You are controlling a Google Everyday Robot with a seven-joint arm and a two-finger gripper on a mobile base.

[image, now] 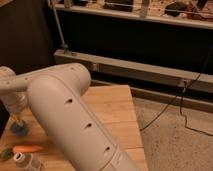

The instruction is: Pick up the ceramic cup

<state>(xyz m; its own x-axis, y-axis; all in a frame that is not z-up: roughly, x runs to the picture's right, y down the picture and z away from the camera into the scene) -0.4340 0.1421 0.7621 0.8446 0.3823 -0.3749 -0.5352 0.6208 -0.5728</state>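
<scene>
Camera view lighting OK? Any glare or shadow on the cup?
Camera view: warm, even light on the wooden table, no glare; the ceramic cup sits in shade at the left edge, just below the gripper; upper-left background is near black; the pale arm hides much of the tabletop.

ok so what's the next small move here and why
Probably ease the gripper straight down a little. It hangs directly above the ceramic cup at the left of the wooden table, seemingly lined up with it. The carrot lies apart from the cup, nearer the camera, so a short descent should meet nothing else.
</scene>
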